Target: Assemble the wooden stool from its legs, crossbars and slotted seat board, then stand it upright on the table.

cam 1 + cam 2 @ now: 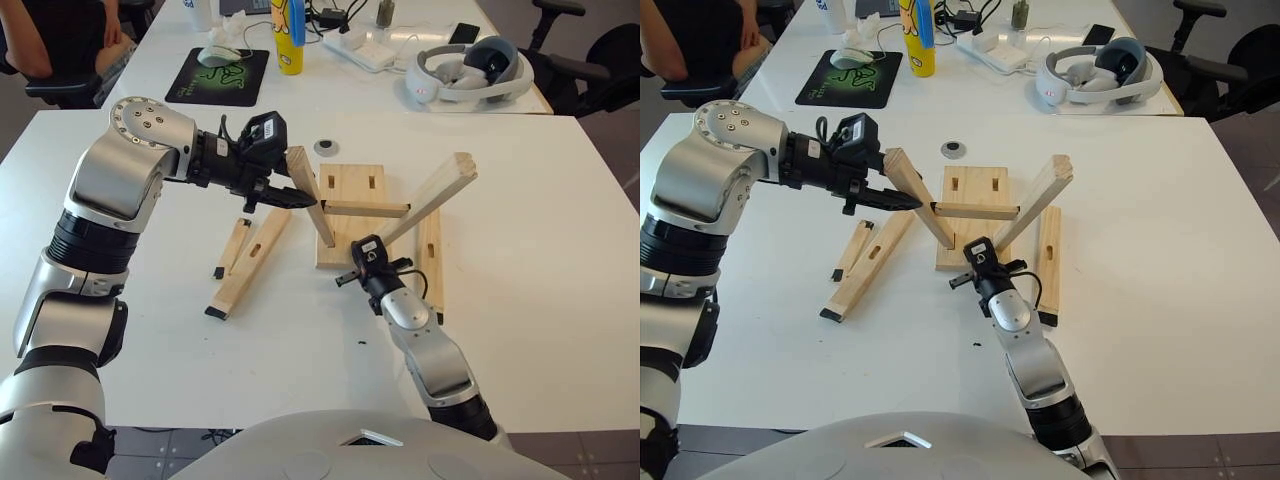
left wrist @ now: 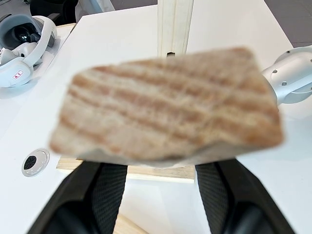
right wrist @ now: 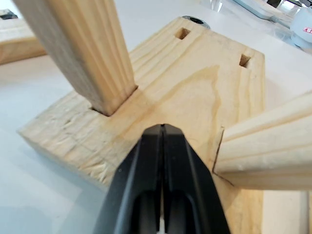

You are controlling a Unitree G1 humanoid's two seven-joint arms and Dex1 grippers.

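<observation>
Stool, wooden, part-built. The seat board (image 1: 352,185) lies flat near the middle of the table (image 1: 540,250), slots upward.

Fitted: we count two legs standing in the near slots and splaying apart, the left-hand leg (image 1: 318,215) and the right-hand leg (image 1: 430,198), with one crossbar (image 1: 365,209) between them.

Left gripper (image 1: 290,198): clamped on the left-hand leg near its upper end.

Right gripper (image 3: 162,129): fingers pressed together and holding nothing, tip at the board's near edge between the two leg feet.

Loose parts: one loose leg (image 1: 250,262) and a short crossbar (image 1: 233,245) left of the board, and a second loose leg (image 1: 431,265) along its right side.

Step in hand, as we judge it: seating the first leg pair. Next we would need both legs driven square into their slots, then the spare legs fitted in the far slots.
</observation>
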